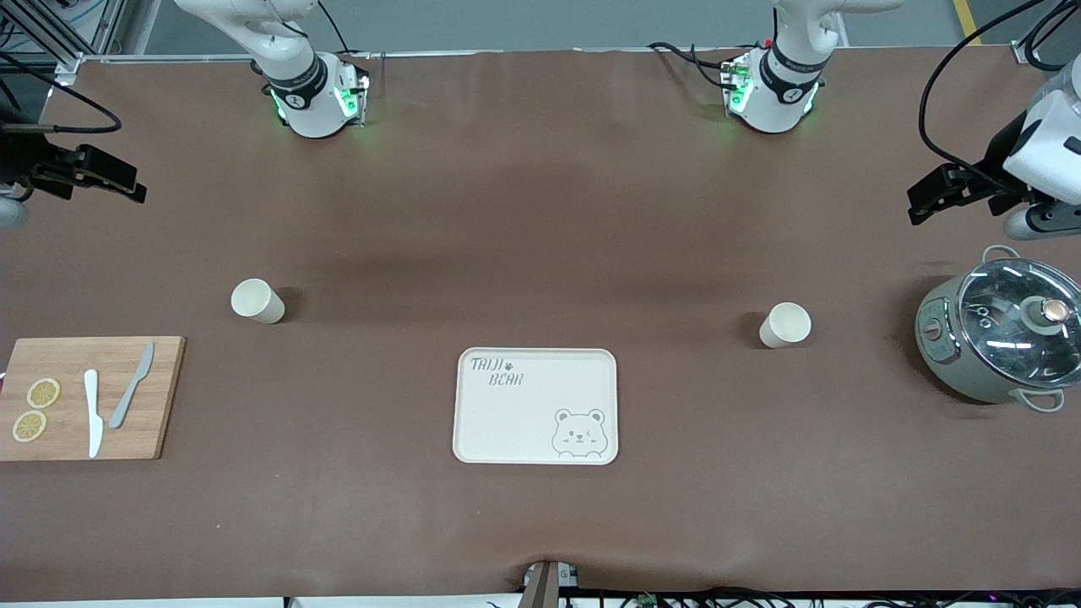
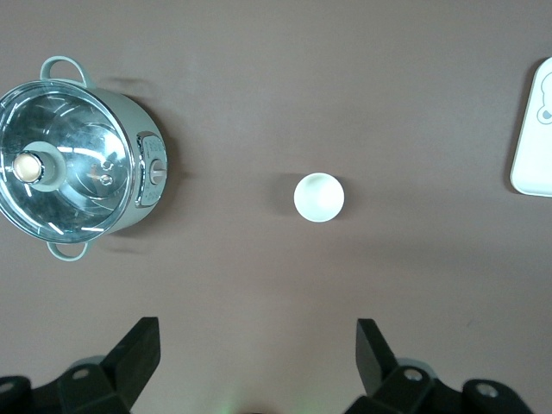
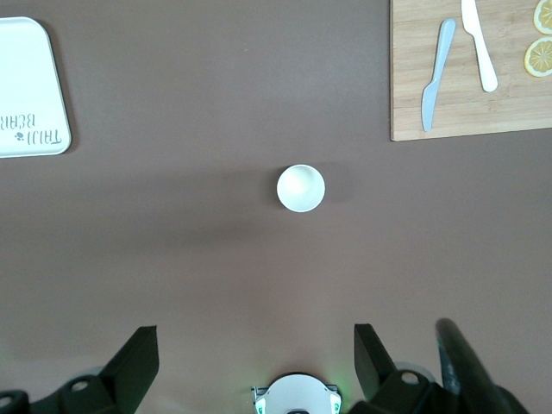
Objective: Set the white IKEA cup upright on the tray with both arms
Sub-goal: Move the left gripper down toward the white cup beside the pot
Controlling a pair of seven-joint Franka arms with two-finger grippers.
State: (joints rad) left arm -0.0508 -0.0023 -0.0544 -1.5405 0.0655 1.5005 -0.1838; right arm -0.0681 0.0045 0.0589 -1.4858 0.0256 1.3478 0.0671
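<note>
right claw (image 1: 139,192): up in the air over the right arm's end of the worktop, above its edge; fingers (image 3: 138,358) spread wide in the right wrist view, holding nothing; arm waits
cutting board (image 1: 89,399): wooden, flat at the right arm's end, toward the edge nearest the front camera
lemon slices (image 1: 43,393): two, on the board, side by side at its outer end
white knife (image 1: 93,412): on the board, next to the slices
grey knife (image 1: 131,385): on the board, just beside the white knife, tilted, apart from it
first white cup (image 1: 257,301): upright on the bare worktop, open mouth up, between the board and the right arm's base; well apart from the tray; right wrist view looks straight down into it (image 3: 300,188)
tray (image 1: 535,406): cream, bear drawing and "TAIJI BEAR" lettering, mid-worktop, toward the near edge; nothing on it
second white cup (image 1: 784,325): upright on the bare worktop, toward the left arm's end, between tray and pot; not on the tray; seen from above in the left wrist view (image 2: 319,197)
pot (image 1: 996,338): grey-green, glass lid with knob on, two loop handles, at the left arm's end of the worktop
left claw (image 1: 916,207): in the air over the left arm's end, above the worktop just farther from the camera than the pot; fingers (image 2: 138,349) spread wide in the left wrist view, empty; arm waits
</note>
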